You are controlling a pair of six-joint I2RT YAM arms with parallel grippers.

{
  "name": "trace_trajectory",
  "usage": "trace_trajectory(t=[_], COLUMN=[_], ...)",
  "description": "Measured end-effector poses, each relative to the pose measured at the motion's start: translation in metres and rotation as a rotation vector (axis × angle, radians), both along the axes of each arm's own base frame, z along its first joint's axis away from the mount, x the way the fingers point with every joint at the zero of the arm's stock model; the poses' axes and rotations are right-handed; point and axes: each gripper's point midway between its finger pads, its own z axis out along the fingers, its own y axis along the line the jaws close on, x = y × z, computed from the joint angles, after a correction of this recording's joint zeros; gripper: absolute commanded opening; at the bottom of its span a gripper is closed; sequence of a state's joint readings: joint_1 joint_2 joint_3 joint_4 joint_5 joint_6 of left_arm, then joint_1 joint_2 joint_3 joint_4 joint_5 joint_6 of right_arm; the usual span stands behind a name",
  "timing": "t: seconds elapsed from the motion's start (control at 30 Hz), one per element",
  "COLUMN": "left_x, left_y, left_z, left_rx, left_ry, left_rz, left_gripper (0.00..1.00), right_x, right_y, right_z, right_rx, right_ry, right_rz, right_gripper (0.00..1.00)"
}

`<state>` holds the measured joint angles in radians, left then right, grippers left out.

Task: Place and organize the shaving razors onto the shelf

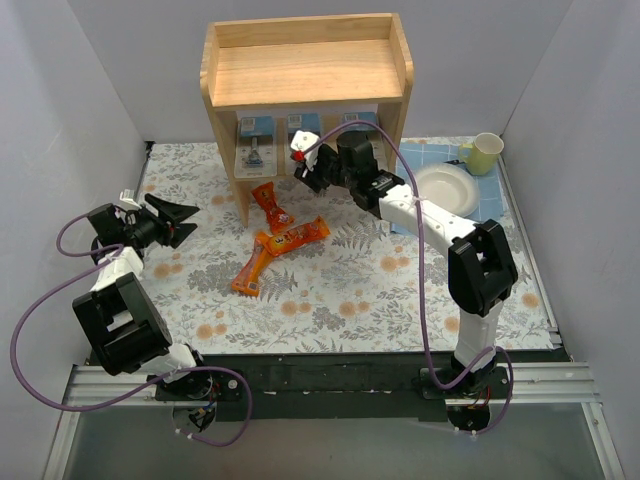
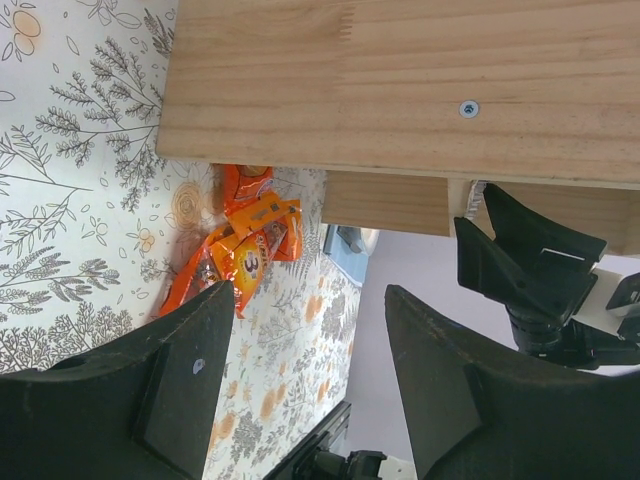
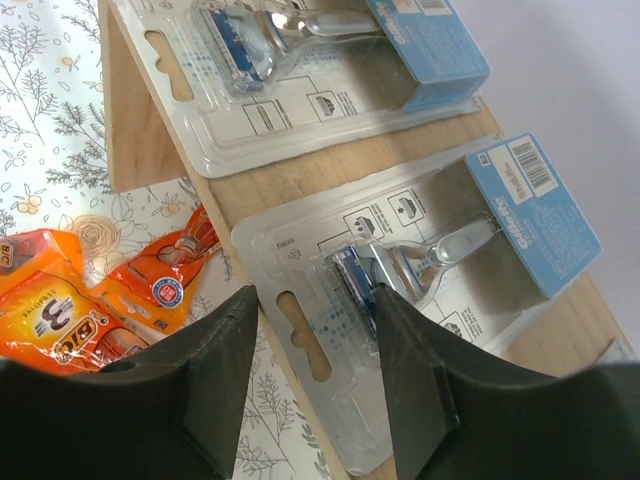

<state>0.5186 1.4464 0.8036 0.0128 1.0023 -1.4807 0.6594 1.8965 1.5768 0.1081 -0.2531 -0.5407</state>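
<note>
Black bases of the two arms sit at the near edge of the bench (image 1: 330, 310), which is covered in a flowered cloth. On the left, the left end effector (image 1: 192, 222) hovers well above the cloth, pointing right. Its fingers are spread wide and hold nothing.

Further in, near the middle, a few orange packets (image 1: 275, 238) lie loosely overlapped on the cloth. They are just in front of the shelf's left side panel.

The right arm reaches from the near right across to the shelf's lower tier. The right end effector (image 3: 315, 300) hangs at the front edge of that board with its fingers apart. From the wrist view, the near end of the middle pack (image 3: 440, 290), with its hang slot, shows in the gap between them. I can't tell whether either finger touches it; nothing looks pinched.

The razors are on the lower tier of the wooden shelf (image 1: 300, 75). The middle pack lies flat, and the left pack (image 3: 300, 80) lies flat beside it, closer to the left panel, apart and roughly parallel. A third pack further right on that tier is partly hidden behind the arm.

To the far right, a white plate (image 1: 445, 188) rests on a blue mat, with a pale green cup (image 1: 486, 152) just beyond it.
</note>
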Motion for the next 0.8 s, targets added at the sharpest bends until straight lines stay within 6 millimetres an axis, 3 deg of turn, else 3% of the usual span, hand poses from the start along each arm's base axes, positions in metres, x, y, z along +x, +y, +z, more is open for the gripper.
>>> trace_trajectory(t=[0.17,0.6,0.8], left_x=[0.001,-0.001,-0.006], left_y=[-0.001,-0.004,-0.007], left_z=[0.001,0.004,0.007], left_rx=[0.001,-0.003,0.003], left_ry=[-0.006,-0.010,-0.022], left_rz=[-0.002,-0.002,-0.002], left_gripper=[0.61,0.61,0.61], right_x=[-0.002,-0.006,-0.012], right_y=[-0.012,-0.021,-0.016], right_z=[0.003,-0.009,-0.009], right_rx=[0.000,-0.172,-0.194], right_ry=[-0.004,-0.136,-0.169], right_rz=[-0.010,0.046,0.099], right_gripper=[0.42,0.39,0.18])
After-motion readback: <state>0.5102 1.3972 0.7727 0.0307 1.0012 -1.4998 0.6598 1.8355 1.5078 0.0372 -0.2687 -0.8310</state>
